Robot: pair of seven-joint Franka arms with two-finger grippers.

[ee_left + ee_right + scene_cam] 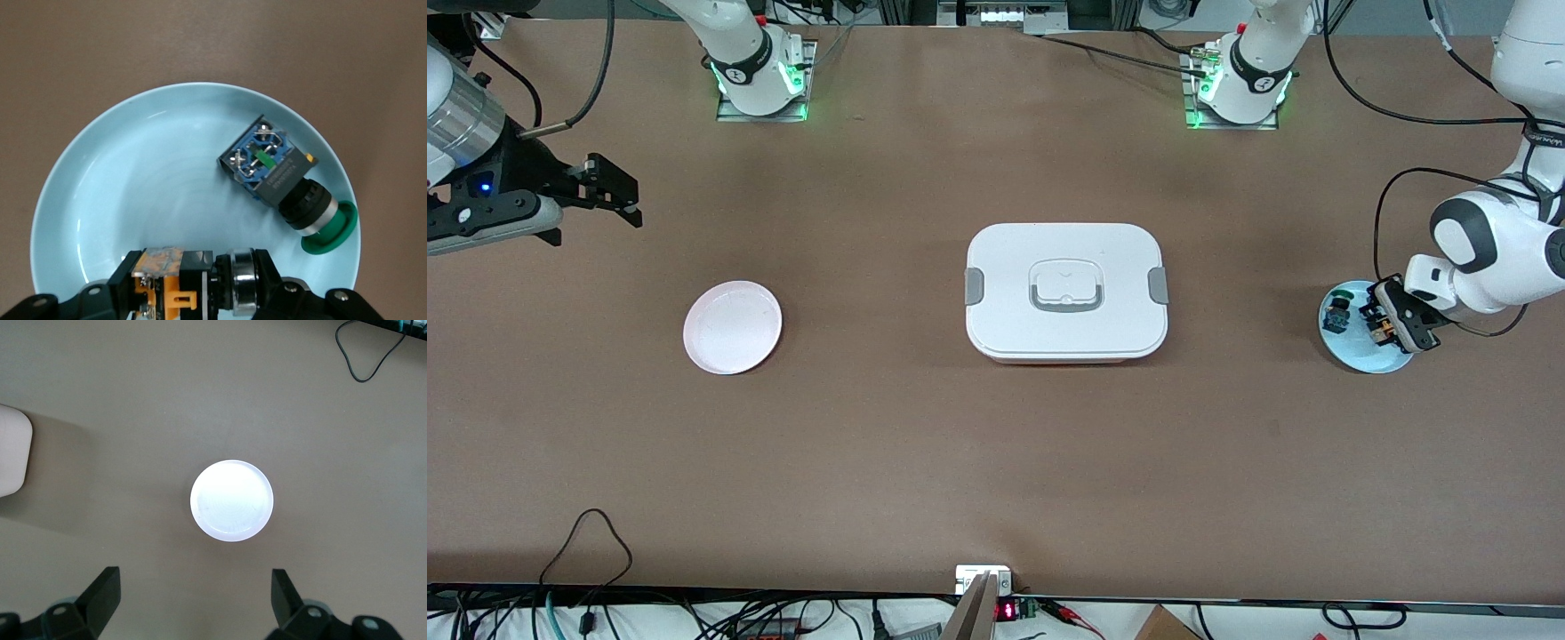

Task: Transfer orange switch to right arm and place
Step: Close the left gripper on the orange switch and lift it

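Note:
The orange switch [172, 283], a small black part with orange body details, sits between the fingers of my left gripper [193, 288], which is shut on its two ends over the light blue plate [167, 173]. In the front view the left gripper [1385, 325] and the orange switch [1382, 332] are at the plate [1343, 343] toward the left arm's end of the table. My right gripper [618, 191] is open and empty, up in the air at the right arm's end; its wrist view shows its open gripper [193, 597] high above the table.
A black switch with a green and blue top [280, 180] lies on the blue plate beside the held one. A small pale pink plate [732, 326] lies toward the right arm's end. A white lidded box [1065, 292] stands mid-table.

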